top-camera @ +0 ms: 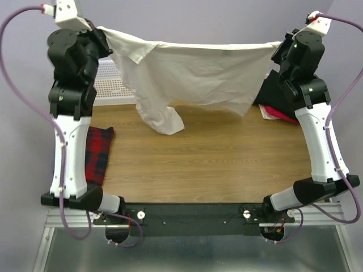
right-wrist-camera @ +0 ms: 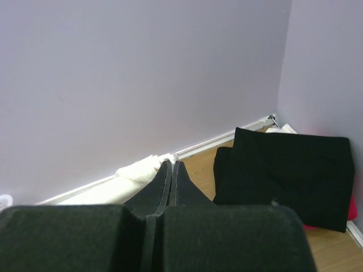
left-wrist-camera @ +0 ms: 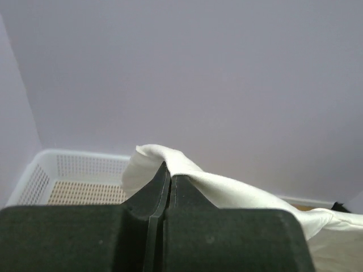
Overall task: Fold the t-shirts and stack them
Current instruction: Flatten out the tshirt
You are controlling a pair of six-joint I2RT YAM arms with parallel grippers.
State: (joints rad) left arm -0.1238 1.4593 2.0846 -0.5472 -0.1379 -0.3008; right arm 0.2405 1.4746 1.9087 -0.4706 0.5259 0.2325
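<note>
While both pairs of fingers are pinched fully together, each has cloth in the nip. Left gripper point(left-wrist-camera: 169, 170) is clamped on one top corner of the cream-white t-shirt point(top-camera: 193, 73), right gripper point(right-wrist-camera: 171, 167) on the opposite corner. Left wrist view: cream fabric bunches over the fingertips and trails off right. Right wrist view: small wad of the same fabric just left of the tips.

Shirt is pulled taut between the arms, top edge near-straight, up in the air over the far half of the desk point(top-camera: 198, 164). Body hangs as a sheet. One sleeve flops forward near the left gripper. Lower left part droops to a crumpled tail that reaches the wood, left of centre.

Black t-shirt point(right-wrist-camera: 283, 170): folded flat rectangle at the desk's far right corner. Red t-shirt point(top-camera: 281, 116) peeks out from under it at the near edge.

Red-and-dark plaid cloth point(top-camera: 97, 150) lies at the desk's left edge, partly behind the left arm. White perforated basket point(left-wrist-camera: 74, 175) sits at the far left corner.

Surface: medium-brown wood-grain laminate. Black base rail point(top-camera: 193, 214) along the near edge carries both arms. Purple cables point(top-camera: 14, 85) loop from wrists to bases. Room: plain pale lilac-grey walls point(right-wrist-camera: 142, 68) at far and right sides, white strip along the foot of the far wall.
</note>
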